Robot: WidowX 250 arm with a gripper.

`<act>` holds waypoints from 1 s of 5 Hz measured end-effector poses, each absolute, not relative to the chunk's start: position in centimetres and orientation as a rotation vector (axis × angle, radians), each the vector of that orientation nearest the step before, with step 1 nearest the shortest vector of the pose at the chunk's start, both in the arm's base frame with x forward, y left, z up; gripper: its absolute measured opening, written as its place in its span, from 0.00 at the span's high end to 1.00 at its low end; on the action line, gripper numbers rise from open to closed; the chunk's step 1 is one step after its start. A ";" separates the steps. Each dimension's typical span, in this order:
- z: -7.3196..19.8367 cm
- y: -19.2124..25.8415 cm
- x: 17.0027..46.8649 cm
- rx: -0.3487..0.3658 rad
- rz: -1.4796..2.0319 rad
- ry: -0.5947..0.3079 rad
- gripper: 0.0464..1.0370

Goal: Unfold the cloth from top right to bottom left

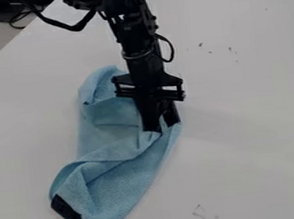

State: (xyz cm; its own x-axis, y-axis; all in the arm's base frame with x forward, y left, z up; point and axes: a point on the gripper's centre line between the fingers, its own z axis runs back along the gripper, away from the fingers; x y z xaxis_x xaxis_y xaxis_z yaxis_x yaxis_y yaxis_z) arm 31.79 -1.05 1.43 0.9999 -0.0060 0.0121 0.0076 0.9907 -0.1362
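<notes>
Table (249, 43): bright, diffusely lit. Shadow (212, 121): faint, soft-edged, right of the jaws. Cloth (114, 130): gentle shading in folds left of the jaws.

The matt blue cloth (121, 180) below the end effector (161, 128) looks softly rough and textured, while the white worktop (247, 134) around it looks smooth.

A rumpled, partly folded light-blue cloth (121, 185) lies on a white table (247, 134) from 11 to 7 o'clock, its black patch (66, 211) at 7.
</notes>
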 end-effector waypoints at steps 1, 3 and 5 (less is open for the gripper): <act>2.1 -0.8 32.1 -0.102 -0.021 0.008 1.00; 5.6 -0.9 33.0 0.006 -0.030 0.041 0.83; 3.3 -1.2 32.0 -0.088 -0.010 0.018 0.26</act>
State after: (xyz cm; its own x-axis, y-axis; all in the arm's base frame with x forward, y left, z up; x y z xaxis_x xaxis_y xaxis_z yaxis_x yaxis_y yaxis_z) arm 31.96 -1.24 3.33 0.9998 -0.0109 -0.0175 0.0093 0.9961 -0.0877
